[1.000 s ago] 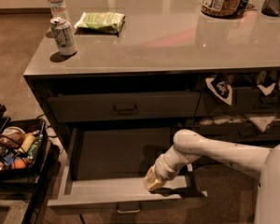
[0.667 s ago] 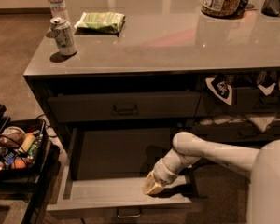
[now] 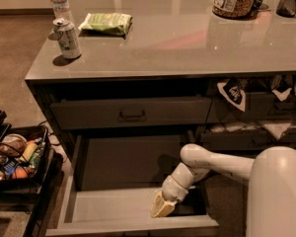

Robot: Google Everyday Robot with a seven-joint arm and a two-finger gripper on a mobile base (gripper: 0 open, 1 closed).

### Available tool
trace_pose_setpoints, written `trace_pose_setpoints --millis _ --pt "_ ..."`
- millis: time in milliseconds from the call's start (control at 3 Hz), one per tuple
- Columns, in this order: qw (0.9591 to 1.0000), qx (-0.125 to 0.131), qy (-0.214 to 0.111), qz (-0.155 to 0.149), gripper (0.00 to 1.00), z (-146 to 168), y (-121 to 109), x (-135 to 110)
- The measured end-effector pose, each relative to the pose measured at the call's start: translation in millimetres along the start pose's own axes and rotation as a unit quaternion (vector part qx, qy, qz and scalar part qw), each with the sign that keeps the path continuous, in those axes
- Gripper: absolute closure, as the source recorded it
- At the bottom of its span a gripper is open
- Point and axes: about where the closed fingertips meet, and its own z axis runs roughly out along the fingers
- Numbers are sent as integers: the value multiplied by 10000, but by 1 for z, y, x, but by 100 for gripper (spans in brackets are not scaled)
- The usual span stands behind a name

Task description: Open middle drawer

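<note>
One middle drawer [image 3: 113,207] pulled out, plain grey inside | gripper [image 3: 162,210] in it, front-right | jaws: cannot tell

End effector [image 3: 164,207] low inside the pulled-out middle drawer [image 3: 133,224], near its front

1 hand [image 3: 163,208] in 1 open drawer [image 3: 108,209]
</note>
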Motion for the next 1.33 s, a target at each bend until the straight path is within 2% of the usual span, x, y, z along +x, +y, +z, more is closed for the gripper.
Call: trace_pose_setpoints --millis 667,1333 --pt "9990 -260 -86 356 100 6 27 7" --pt "9965 -171 -414 707 100 30 59 7"
